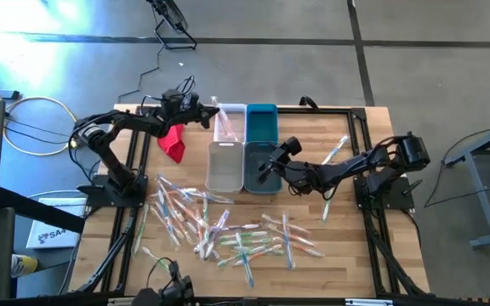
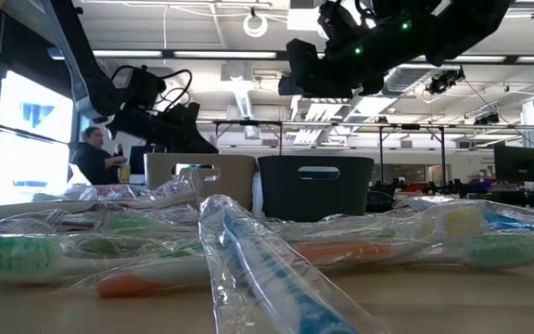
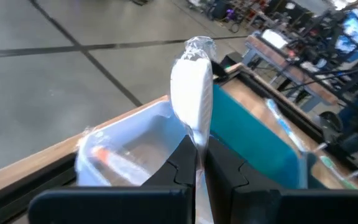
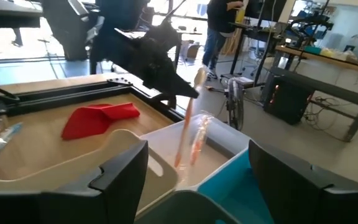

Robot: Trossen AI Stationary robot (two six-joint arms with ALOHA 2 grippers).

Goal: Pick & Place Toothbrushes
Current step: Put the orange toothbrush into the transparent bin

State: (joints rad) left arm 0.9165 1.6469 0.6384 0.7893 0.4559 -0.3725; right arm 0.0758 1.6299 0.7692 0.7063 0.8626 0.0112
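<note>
Several wrapped toothbrushes [image 1: 228, 229] lie scattered over the near half of the wooden table. My left gripper [image 1: 208, 114] is at the far white bin [image 1: 230, 127], shut on one wrapped toothbrush with a white head [image 3: 192, 87]. In the right wrist view this toothbrush [image 4: 185, 130] stands nearly upright over that bin. An orange-handled one [image 4: 197, 143] leans inside the bin. My right gripper [image 1: 270, 166] hangs open over the near bins, with nothing between its fingers [image 4: 123, 171]. My left gripper pinches the wrapped toothbrush between its two fingers, below the white head [image 3: 196, 134]. The fingers come level from the table's left and lie across the handle. The brush stands nearly upright, head up. Its lower end [image 4: 179, 163] reaches down into the far white bin.
A red cloth [image 1: 173, 141] lies left of the bins. A teal bin [image 1: 262, 121] stands beside the white one, with a pale bin [image 1: 225, 166] and a dark bin [image 1: 258, 170] in front. People [image 2: 95, 153] stand in the room behind the table.
</note>
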